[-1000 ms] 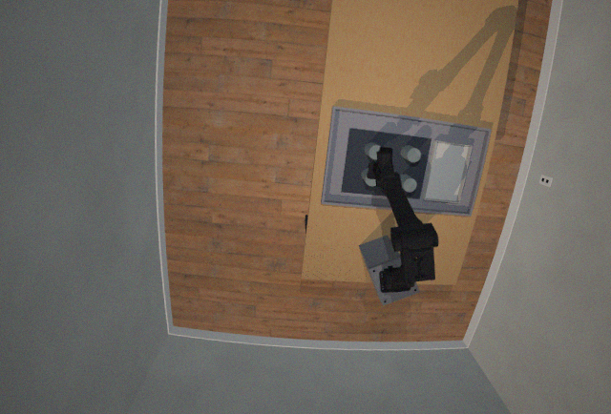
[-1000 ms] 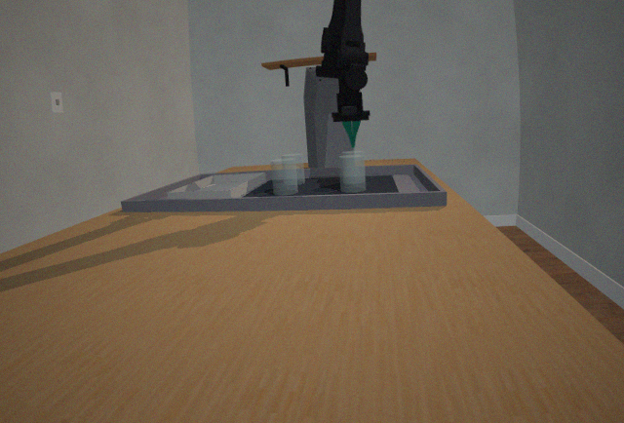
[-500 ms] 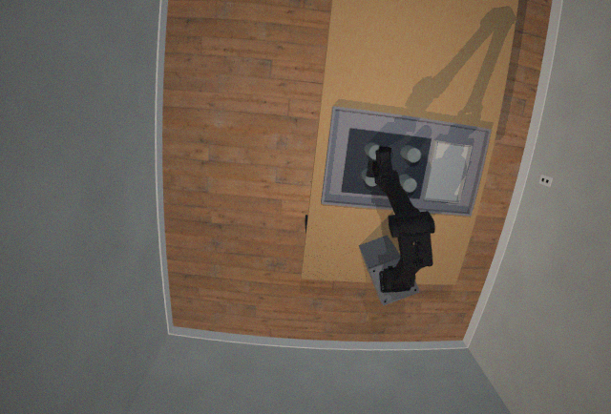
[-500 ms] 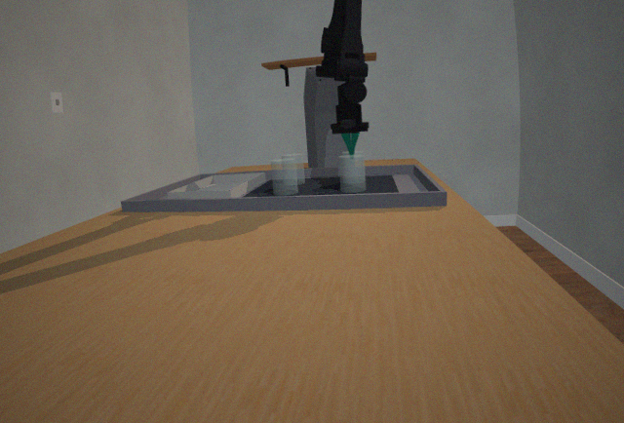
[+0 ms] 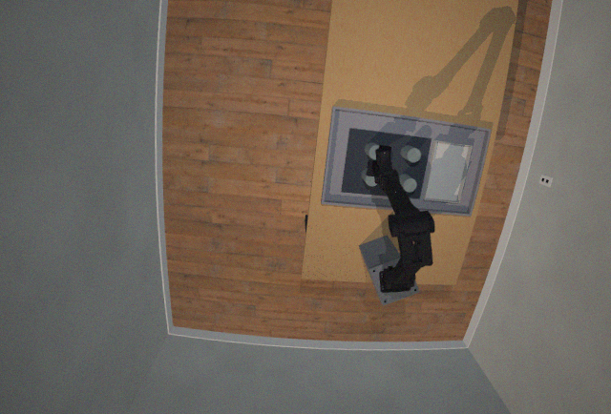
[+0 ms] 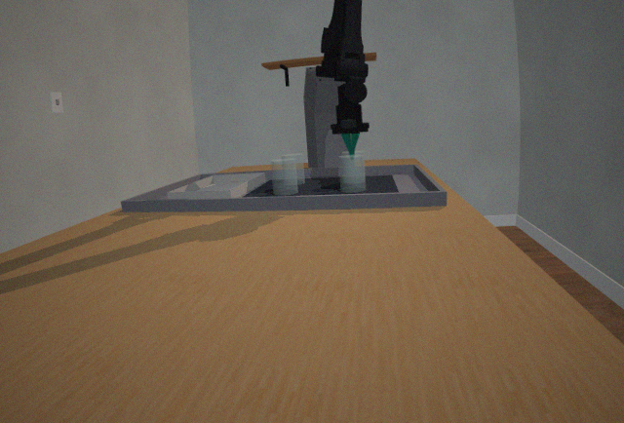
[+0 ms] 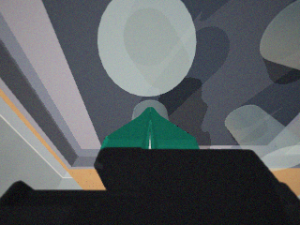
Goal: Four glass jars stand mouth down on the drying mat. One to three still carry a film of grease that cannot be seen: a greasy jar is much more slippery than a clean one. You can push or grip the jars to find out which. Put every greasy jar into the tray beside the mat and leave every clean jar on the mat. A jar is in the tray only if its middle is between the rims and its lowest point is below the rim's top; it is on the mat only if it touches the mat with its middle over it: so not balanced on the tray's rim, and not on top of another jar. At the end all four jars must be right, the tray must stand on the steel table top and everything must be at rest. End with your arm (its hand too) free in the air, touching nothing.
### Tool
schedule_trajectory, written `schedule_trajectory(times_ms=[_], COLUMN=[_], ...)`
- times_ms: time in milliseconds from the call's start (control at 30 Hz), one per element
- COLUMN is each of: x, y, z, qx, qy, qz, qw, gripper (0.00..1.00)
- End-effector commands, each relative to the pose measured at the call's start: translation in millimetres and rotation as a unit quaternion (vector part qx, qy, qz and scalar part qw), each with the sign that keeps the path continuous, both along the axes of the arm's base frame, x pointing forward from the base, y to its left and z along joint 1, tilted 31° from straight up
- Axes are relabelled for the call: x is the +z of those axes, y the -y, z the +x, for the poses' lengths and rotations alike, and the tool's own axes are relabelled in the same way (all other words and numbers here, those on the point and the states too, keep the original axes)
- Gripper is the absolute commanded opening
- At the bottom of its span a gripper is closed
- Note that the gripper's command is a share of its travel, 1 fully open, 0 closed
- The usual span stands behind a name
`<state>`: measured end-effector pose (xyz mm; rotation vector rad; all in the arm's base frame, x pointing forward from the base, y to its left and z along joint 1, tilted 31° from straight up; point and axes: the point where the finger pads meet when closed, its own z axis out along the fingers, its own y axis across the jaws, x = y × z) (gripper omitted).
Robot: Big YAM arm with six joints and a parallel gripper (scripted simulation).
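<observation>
Four pale glass jars stand mouth down on the dark mat [image 5: 351, 173] [image 6: 380, 184] [image 7: 82, 47]. The far left jar [image 5: 370, 151] [image 6: 351, 176] [image 7: 146, 47] is in front of the fingertips. The near left jar [image 5: 368, 178] is mostly hidden behind the green fingers in the wrist view. The far right jar [image 5: 411, 155] [image 6: 285, 177] [image 7: 287, 37] and near right jar [image 5: 409, 183] [image 7: 258, 124] stand apart from the gripper. The white tray [image 5: 441, 182] [image 6: 212, 195] holds no jar. My gripper [image 6: 351, 155] [image 7: 150, 112] is shut and empty, tips near jar-top height; whether they touch a jar cannot be told.
A raised grey rim [image 5: 326, 168] [image 6: 302, 203] surrounds the steel surface with mat and tray. Wooden table top [image 5: 419, 45] [image 6: 322, 307] lies outside it. The arm reaches in from its base [image 5: 389, 297] on the near side, passing between the near jars.
</observation>
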<state>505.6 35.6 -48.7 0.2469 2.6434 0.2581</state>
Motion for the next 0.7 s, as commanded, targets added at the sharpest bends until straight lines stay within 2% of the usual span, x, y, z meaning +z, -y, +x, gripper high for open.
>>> schedule_trajectory(times_ms=[0, 667], x=[3.7, 2.4], y=[-6.3, -7.7], z=[10.0, 10.4], qx=[0.000, 0.000], qy=[0.012, 0.012], qz=[0.002, 0.002], qw=[1.000, 1.000], gripper=[0.00, 0.00])
